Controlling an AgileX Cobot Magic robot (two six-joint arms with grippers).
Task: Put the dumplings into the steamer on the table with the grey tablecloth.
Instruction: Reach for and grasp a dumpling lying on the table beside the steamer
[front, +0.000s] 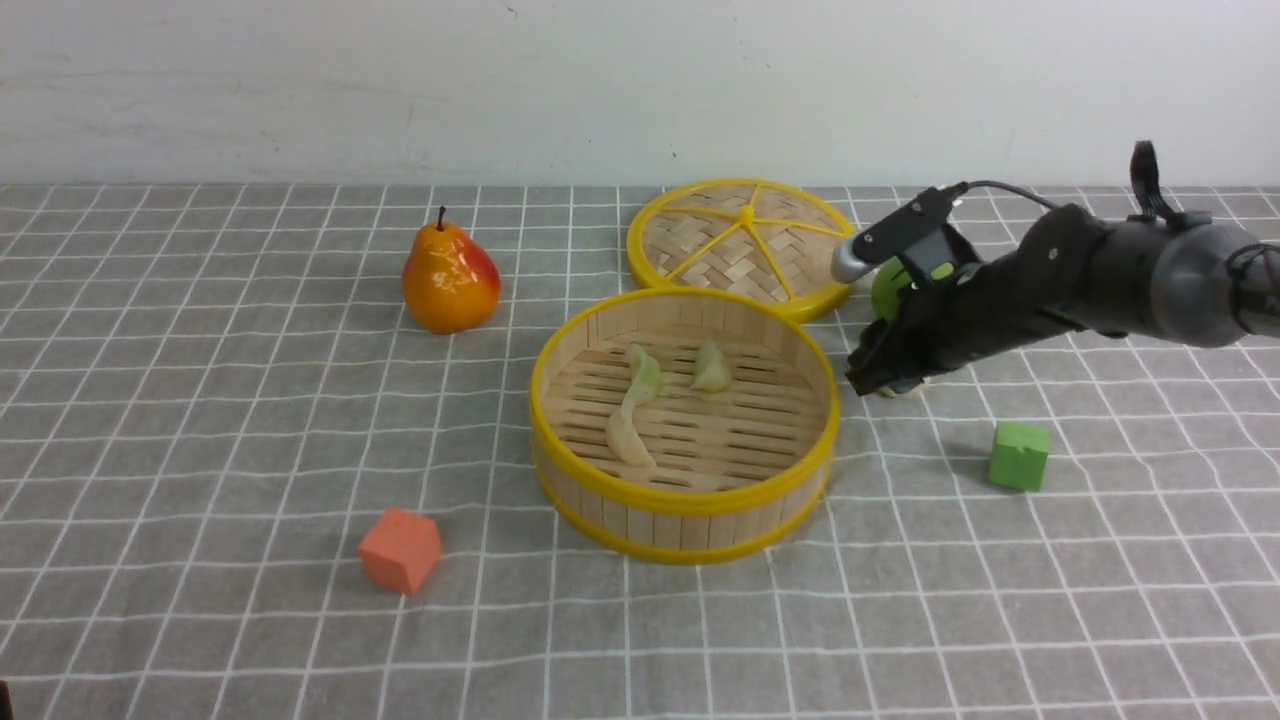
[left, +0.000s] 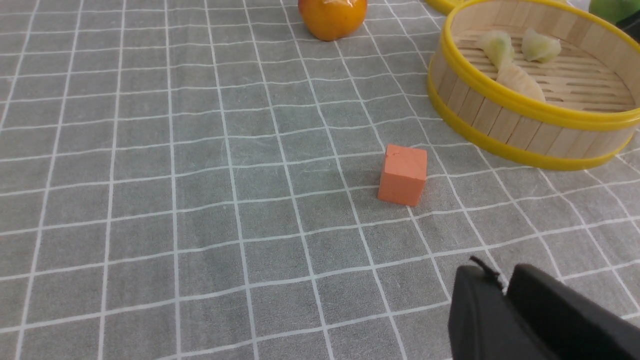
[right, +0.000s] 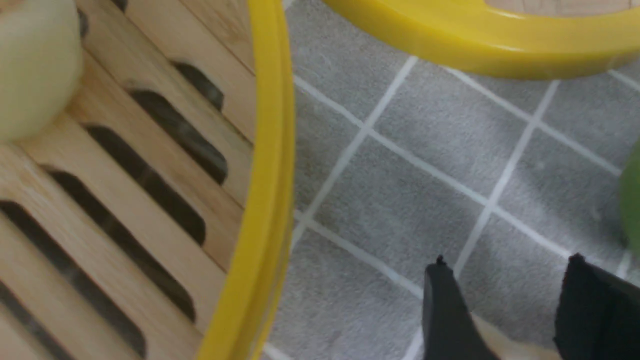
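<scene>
Three glossy, pleated crescent dumplings (front: 628, 437) lie on the slatted wooden floor of the round, yellow-rimmed bamboo steamer (front: 683, 505). My right hand (right: 507, 262) sits low on the tabletop (front: 1100, 600) just beside the steamer. Its fingers straddle the fourth dumpling (right: 500, 345), seemingly to lift it, but I cannot tell whether they pinch it. My left hand (left: 502, 282) hangs well apart over the grey gridded tablecloth (front: 200, 450), pressed together and empty.

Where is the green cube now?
In the front view the green cube sits on the cloth on the right side. It is right of the steamer and a little nearer the camera than the right gripper.
</scene>
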